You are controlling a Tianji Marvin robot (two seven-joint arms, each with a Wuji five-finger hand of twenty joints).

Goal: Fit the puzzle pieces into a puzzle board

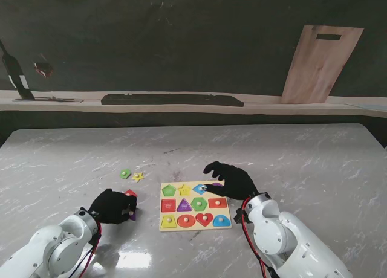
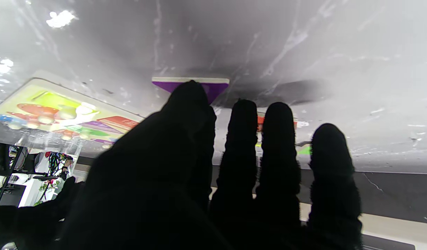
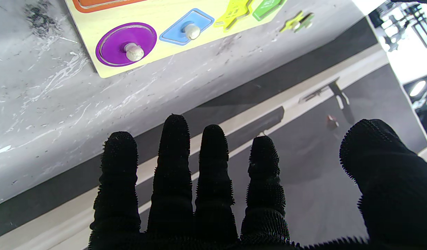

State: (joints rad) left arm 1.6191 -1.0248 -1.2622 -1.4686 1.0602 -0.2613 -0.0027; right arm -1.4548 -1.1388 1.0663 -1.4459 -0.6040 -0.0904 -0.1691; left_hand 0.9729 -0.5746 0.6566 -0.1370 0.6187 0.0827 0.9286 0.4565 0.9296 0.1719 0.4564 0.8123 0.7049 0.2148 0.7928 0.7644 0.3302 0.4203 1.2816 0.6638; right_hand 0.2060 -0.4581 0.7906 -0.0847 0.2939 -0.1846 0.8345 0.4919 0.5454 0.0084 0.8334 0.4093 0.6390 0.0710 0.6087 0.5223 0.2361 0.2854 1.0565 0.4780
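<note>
Right hand (image 1: 233, 180) of mine hovers over the far right corner of the puzzle board (image 1: 195, 205), fingers spread, holding nothing. Right under it the purple circle (image 3: 126, 44) sits in its slot, blue diamond (image 3: 187, 26) next to it. Left hand (image 1: 112, 206) rests on the tabletop (image 1: 290, 157) just left of the board, fingertips on a purple triangle piece (image 2: 216, 86); can't tell if it's actually gripped.

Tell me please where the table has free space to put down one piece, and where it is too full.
Free: the wide marble table right of and beyond the puzzle board; also the far left corner. Crowded: the strip left of the board, with the left hand, purple piece, red piece, green piece and yellow star.
</note>
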